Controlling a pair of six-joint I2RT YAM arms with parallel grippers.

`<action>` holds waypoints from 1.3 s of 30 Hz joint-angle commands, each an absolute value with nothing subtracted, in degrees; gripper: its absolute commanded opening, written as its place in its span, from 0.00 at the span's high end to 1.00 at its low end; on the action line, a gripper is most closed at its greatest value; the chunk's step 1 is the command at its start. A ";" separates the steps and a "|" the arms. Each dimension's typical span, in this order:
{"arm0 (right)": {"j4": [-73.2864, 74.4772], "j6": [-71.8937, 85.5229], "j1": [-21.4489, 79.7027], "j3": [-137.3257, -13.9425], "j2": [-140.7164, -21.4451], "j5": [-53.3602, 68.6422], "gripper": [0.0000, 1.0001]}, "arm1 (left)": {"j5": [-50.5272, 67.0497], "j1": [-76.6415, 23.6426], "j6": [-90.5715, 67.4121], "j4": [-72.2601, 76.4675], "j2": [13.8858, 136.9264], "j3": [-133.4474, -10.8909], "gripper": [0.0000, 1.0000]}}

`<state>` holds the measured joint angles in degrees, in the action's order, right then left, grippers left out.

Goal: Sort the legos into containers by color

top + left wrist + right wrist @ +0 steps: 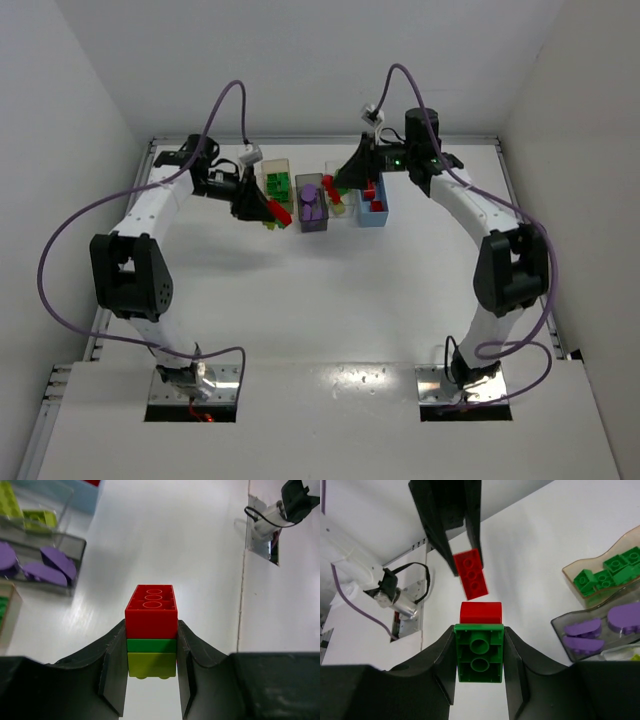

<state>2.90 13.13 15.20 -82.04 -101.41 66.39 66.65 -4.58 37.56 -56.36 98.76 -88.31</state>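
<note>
Sorted bricks (311,205) lie in the four bins (372,221) at the far middle of the worktop (330,300). The left tool (151,630) pinches a red-green-lime stack (151,617) and the right tool (480,630) a green-and-red pair (480,655), both near the bins and both likely needing splitting.

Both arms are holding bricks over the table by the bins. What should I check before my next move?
1. Left gripper grip on the three-colour stack (red, green, lime): ok, shut on its sides.
2. Right gripper grip on the green-and-red pair: ok, shut on the green brick.
3. Held pieces apart from each other: ok, a gap shows between them in the right wrist view.
4. Held pieces single-colour, ready to drop: not ok, both are joined bricks of mixed colours.
5. Bins sorted so far: ok, the tan bin shows green legos, the grey bin shows purple legos.
</note>
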 commanded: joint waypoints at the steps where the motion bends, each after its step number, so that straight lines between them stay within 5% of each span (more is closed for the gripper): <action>1: -1.76 15.11 16.17 -87.61 -105.89 66.18 0.96 | 67.24 -2.91 42.80 -60.47 94.93 -85.61 0.76; 10: -12.30 26.10 17.75 -95.36 -113.73 63.11 0.96 | 50.75 0.53 30.33 -42.67 83.61 -71.30 0.76; 17: -12.30 26.10 17.67 -92.82 -111.63 61.26 0.96 | 25.18 -11.85 16.71 -31.82 80.59 -60.74 0.76; 31: 0.35 13.63 10.29 -77.44 -93.96 50.90 0.96 | 24.62 -34.61 14.77 -22.85 89.90 -60.02 0.71; 39: 2.90 12.92 6.33 -74.27 -88.69 46.14 0.96 | 19.34 -39.37 14.77 -23.37 98.69 -64.95 0.64</action>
<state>2.31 14.61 7.53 -75.31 -91.48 48.10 21.87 -38.39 15.73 -24.43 98.15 -61.60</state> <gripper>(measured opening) 0.370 0.419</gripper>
